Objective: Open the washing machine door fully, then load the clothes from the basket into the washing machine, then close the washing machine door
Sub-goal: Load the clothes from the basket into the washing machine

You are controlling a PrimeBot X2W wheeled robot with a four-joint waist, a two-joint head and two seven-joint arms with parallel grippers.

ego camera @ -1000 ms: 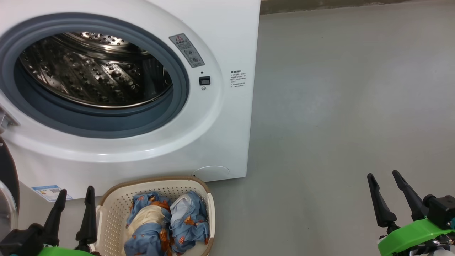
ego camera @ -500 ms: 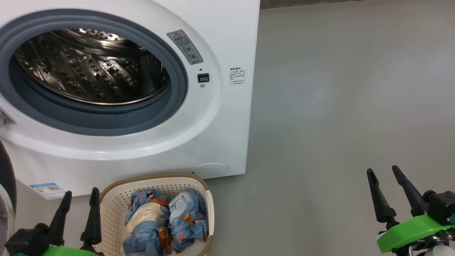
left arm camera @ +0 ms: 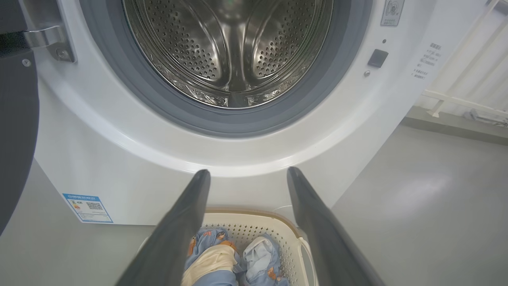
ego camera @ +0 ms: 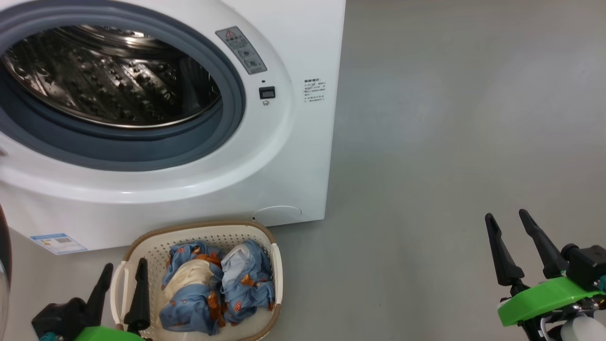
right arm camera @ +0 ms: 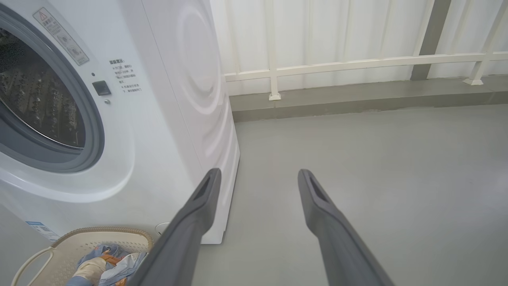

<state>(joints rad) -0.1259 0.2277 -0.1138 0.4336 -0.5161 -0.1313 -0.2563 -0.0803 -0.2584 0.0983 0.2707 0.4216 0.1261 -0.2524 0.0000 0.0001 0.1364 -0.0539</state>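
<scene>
Though left end effector and right end effector stay open, left nears basket.

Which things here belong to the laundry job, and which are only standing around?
For the job: washing machine, door (open), basket, clothes.
Only standing around: white railing, grey floor.

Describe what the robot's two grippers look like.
The left gripper and right gripper each have two long, dark, tapering fingers with narrow tips, set in black joints on a bright green curved mount.
</scene>
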